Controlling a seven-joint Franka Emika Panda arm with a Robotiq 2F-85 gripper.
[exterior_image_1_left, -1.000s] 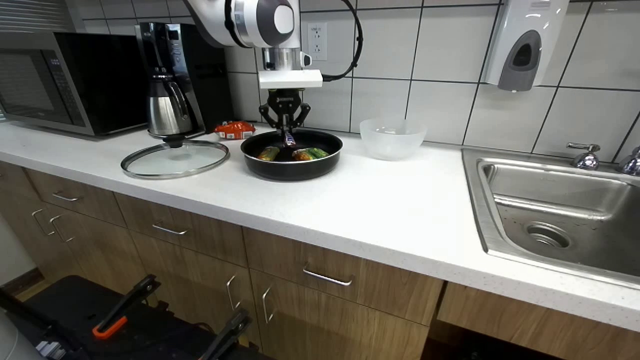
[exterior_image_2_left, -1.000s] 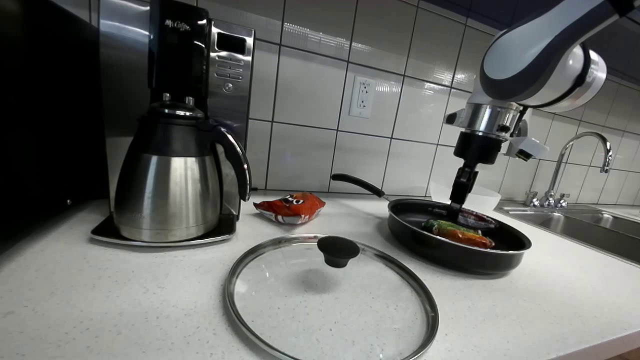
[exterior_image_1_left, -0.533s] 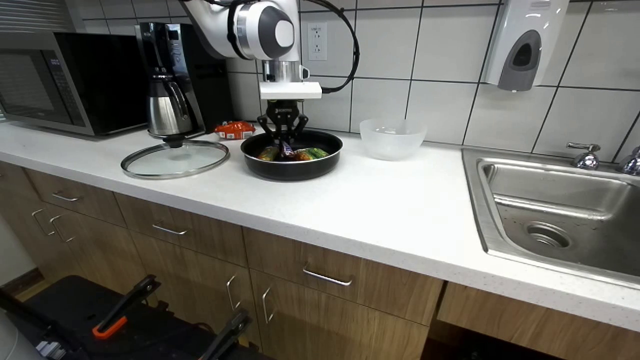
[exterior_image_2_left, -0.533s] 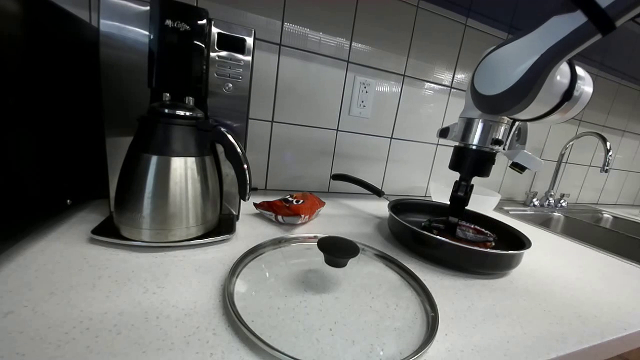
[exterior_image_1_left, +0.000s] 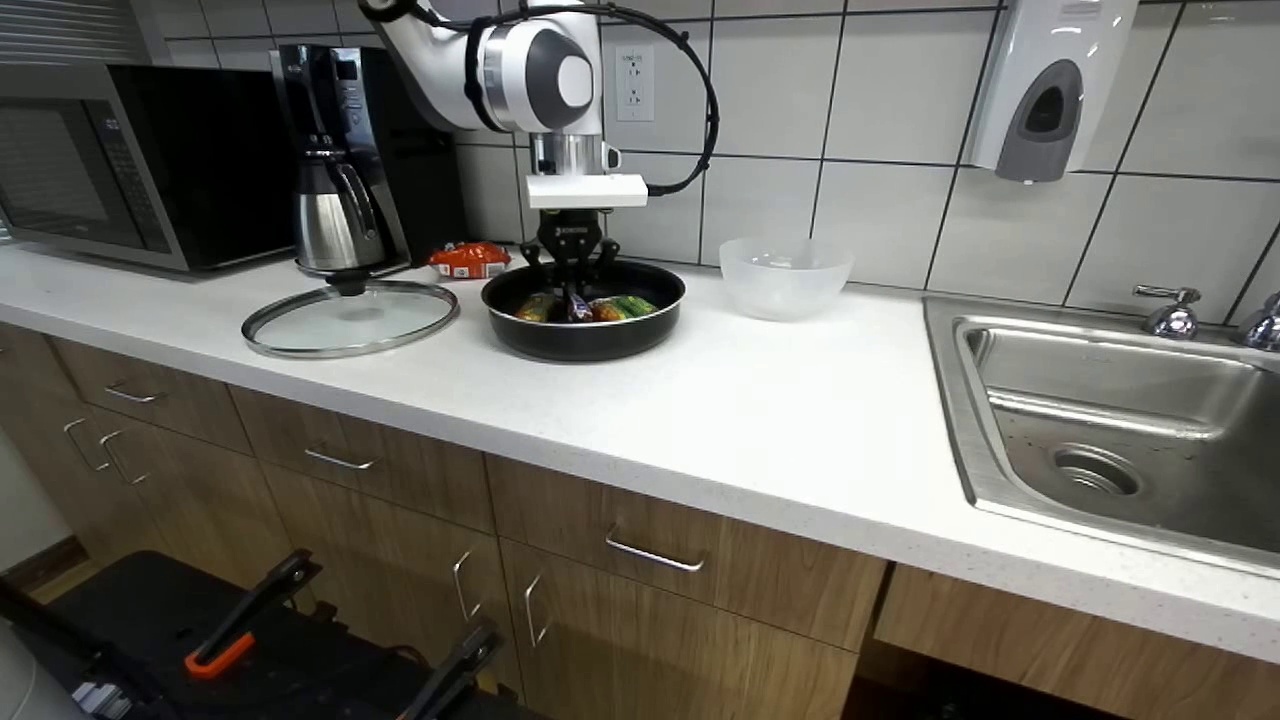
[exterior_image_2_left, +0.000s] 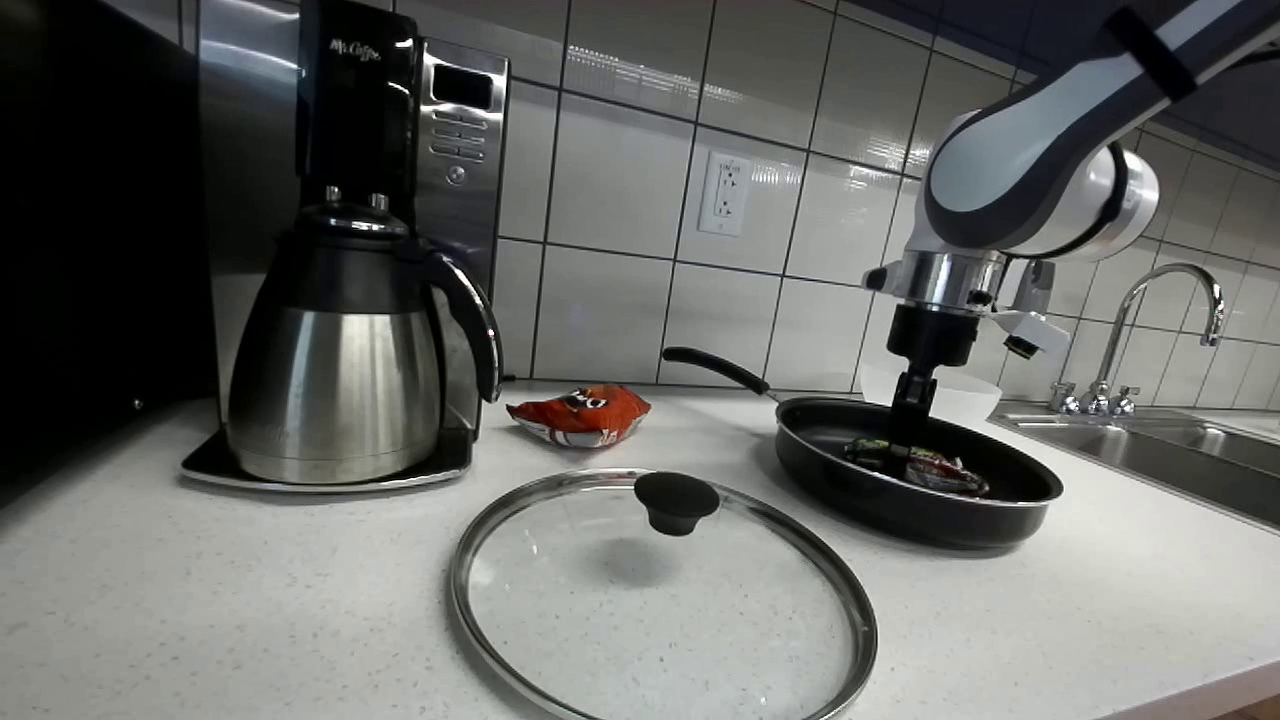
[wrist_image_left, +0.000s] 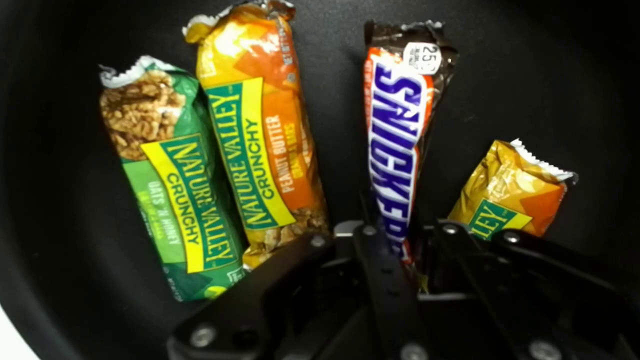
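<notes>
Black hand (exterior_image_1_left: 577, 284), Snickers bar (wrist_image_left: 397, 120) in its grip, granola bars (wrist_image_left: 255, 150) either side, pan (exterior_image_1_left: 585, 345) around

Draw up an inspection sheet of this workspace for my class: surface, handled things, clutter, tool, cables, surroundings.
Surface: white countertop, under the black pan.
Handled things: Snickers bar in the pan, with three Nature Valley packets.
Clutter: glass lid, red packet, translucent bowl, on the countertop.
Tool: closed on the Snickers bar, down inside the pan.
Cables: black cable looping beside the arm.
Surroundings: microwave, coffee maker, sink, soap dispenser, tiled wall.
</notes>
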